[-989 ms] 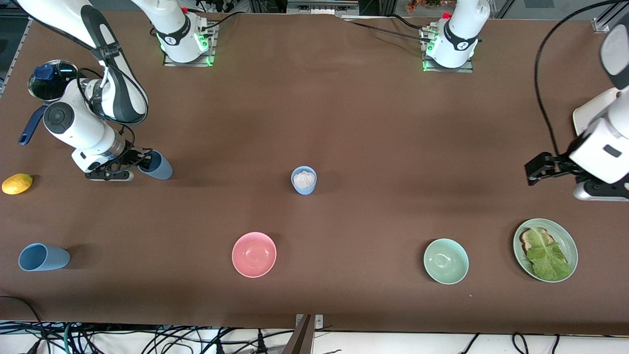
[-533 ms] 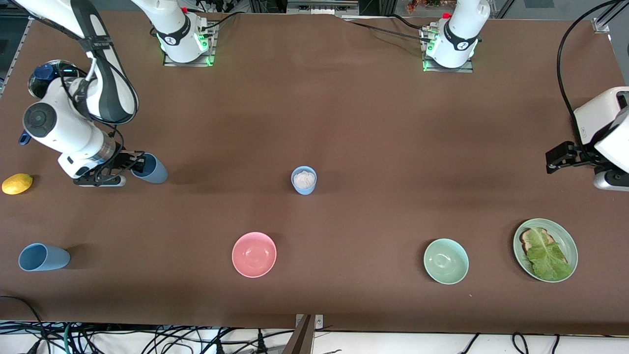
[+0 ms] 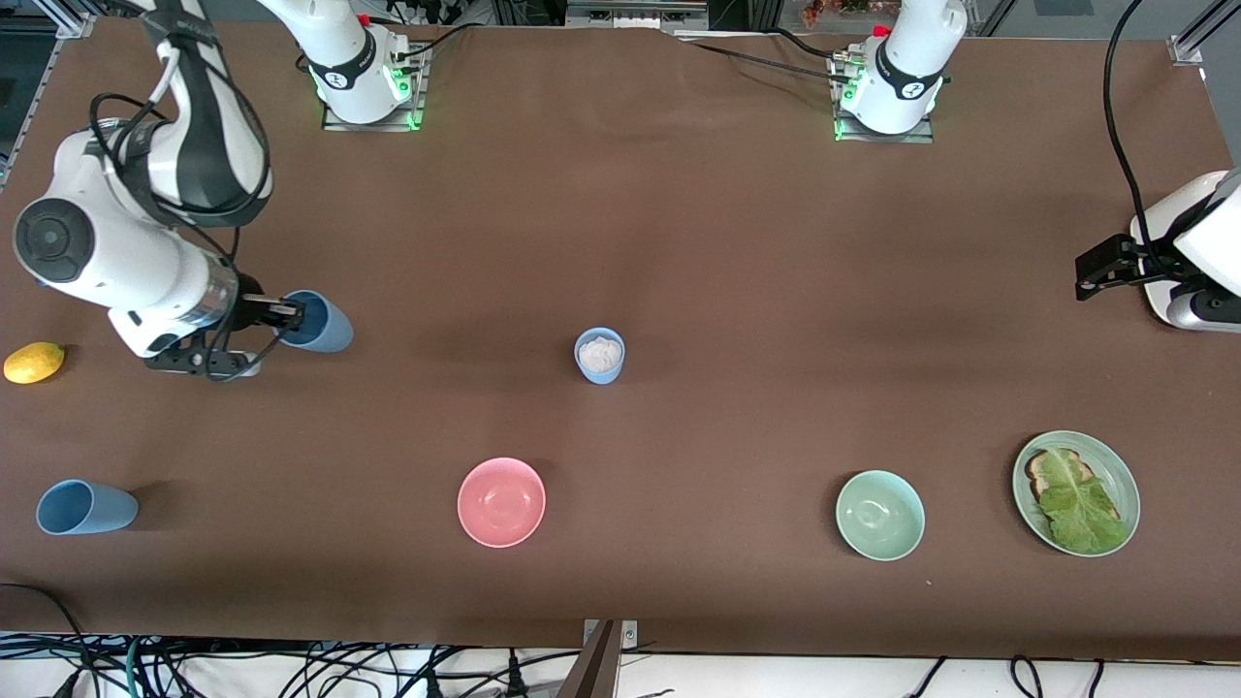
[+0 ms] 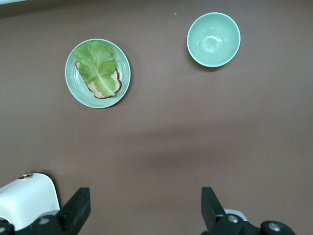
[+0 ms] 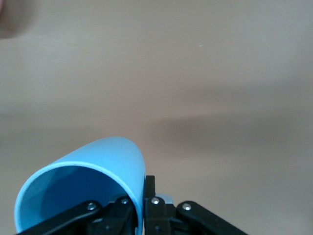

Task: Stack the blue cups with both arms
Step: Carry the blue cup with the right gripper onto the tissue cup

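One blue cup (image 3: 325, 323) hangs tilted, pinched at its rim by the right gripper (image 3: 283, 316). A second cup (image 3: 83, 507) lies on its side near the front edge. A third cup (image 3: 599, 355) stands upright mid-table, holding something white.

I saw open brown table (image 3: 776, 291) between my right gripper (image 3: 283, 315) and the filled cup (image 3: 599, 355); the pink bowl (image 3: 501, 501) sat nearer the camera, clear of that path.

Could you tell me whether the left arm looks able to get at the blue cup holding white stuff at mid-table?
Probably yes: the left gripper is open and empty, and bare table lies between it and that upright blue cup.
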